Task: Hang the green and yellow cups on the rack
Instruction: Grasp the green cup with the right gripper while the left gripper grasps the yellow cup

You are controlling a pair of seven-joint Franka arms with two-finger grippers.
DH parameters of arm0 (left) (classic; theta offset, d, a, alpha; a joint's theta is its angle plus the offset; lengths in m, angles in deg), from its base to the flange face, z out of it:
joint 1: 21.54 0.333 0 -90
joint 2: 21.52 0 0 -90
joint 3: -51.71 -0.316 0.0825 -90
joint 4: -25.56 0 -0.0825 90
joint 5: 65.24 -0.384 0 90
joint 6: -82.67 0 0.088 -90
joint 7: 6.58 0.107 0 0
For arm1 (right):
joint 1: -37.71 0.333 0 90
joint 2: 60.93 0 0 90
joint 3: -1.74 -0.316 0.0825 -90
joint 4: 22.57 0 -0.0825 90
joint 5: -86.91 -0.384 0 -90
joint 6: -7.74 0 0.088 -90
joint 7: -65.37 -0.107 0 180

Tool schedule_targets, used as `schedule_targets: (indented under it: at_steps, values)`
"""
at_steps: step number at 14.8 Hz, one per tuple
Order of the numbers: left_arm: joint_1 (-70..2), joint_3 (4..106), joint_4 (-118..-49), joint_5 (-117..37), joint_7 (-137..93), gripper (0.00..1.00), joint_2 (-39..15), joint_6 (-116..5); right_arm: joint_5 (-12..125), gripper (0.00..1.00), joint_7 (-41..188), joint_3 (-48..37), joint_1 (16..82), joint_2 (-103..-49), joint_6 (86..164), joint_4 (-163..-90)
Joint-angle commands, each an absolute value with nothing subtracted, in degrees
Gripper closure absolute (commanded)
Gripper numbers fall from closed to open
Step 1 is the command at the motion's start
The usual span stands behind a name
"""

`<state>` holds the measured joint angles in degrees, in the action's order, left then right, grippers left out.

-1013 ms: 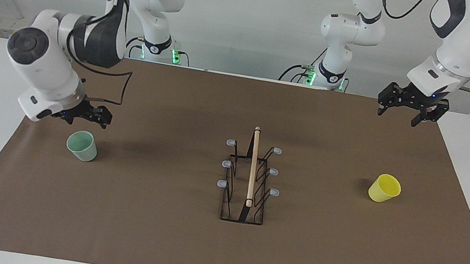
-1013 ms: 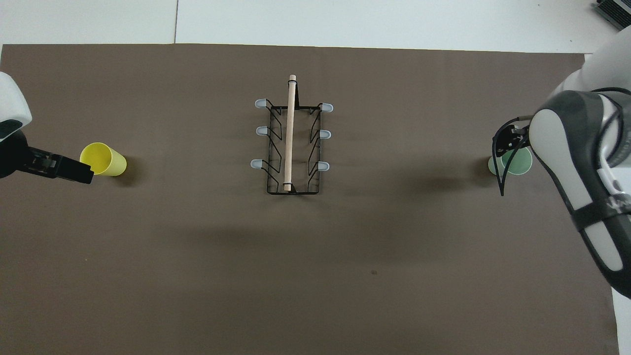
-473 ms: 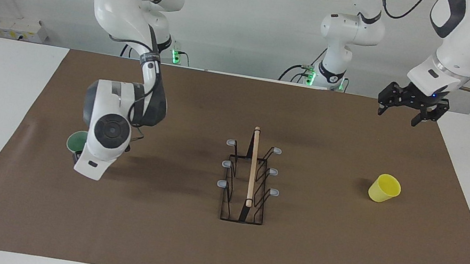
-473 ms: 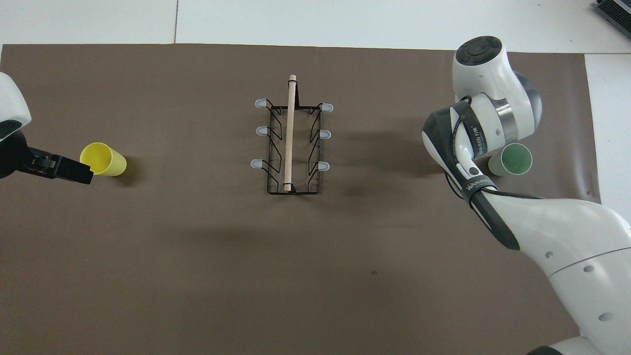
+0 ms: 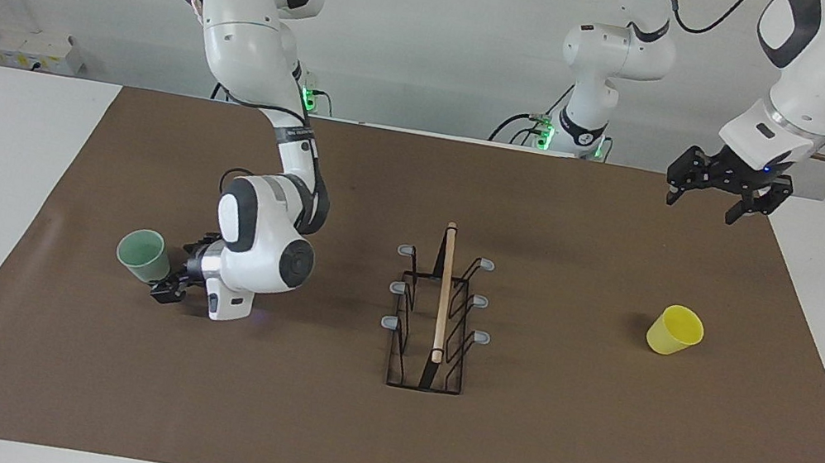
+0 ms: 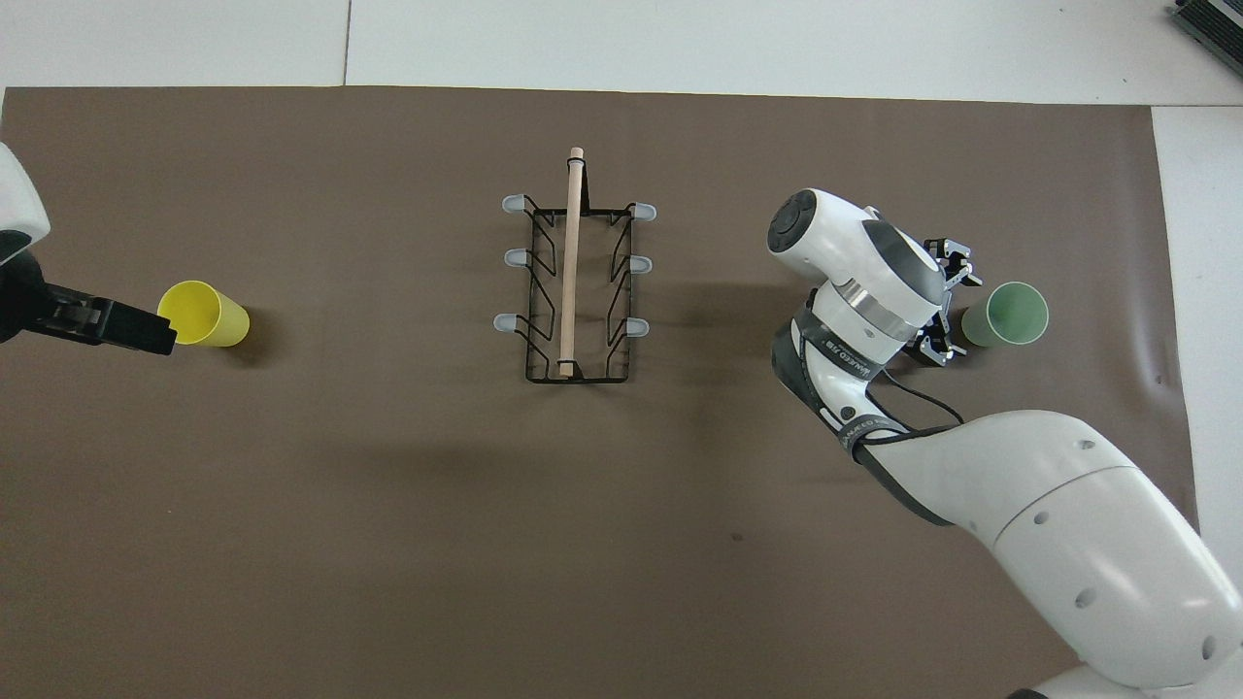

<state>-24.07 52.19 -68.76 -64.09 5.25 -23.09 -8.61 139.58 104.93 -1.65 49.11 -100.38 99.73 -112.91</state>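
1. A green cup (image 5: 144, 255) stands upright on the brown-covered worktop (image 5: 313, 424), mouth up. The right claw (image 5: 176, 279) sits low just beside it, on the side toward the rack (image 5: 438, 311), fingers spread apart and pointing at the cup's wall, not yet around it.
2. A yellow cup (image 5: 674, 330) rests at the left arm's end of the worktop, standing upright, mouth up. The left claw (image 5: 722, 189) hangs high in the air, fingers apart, empty, well apart from that cup.
3. Both cups look like thin plastic: probably light, smooth, a little springy, and easy to knock over. A gentle squeeze across the wall, near the rim, seems the safest hold.
4. Each cup tapers, narrow at the base and wide at the mouth; the green cup's long axis is vertical.
5. The rack's wooden rod runs straight away from the robots, three grey-tipped prongs angling up on each side. No cup hangs on it yet.
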Motion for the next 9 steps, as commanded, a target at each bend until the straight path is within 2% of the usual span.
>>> schedule_targets:
  at_steps: [1,9]
  values:
    - [-22.43,52.42,-69.80,-64.27,4.93,0.00,-22.23,-11.36,146.05,0.00,107.65,-2.04,48.87,-97.58,100.81,-119.94]
    - [-18.73,52.33,-68.74,-60.58,4.50,0.00,-14.59,-17.87,153.62,0.00,107.21,-1.95,47.73,-96.17,102.30,-125.31]
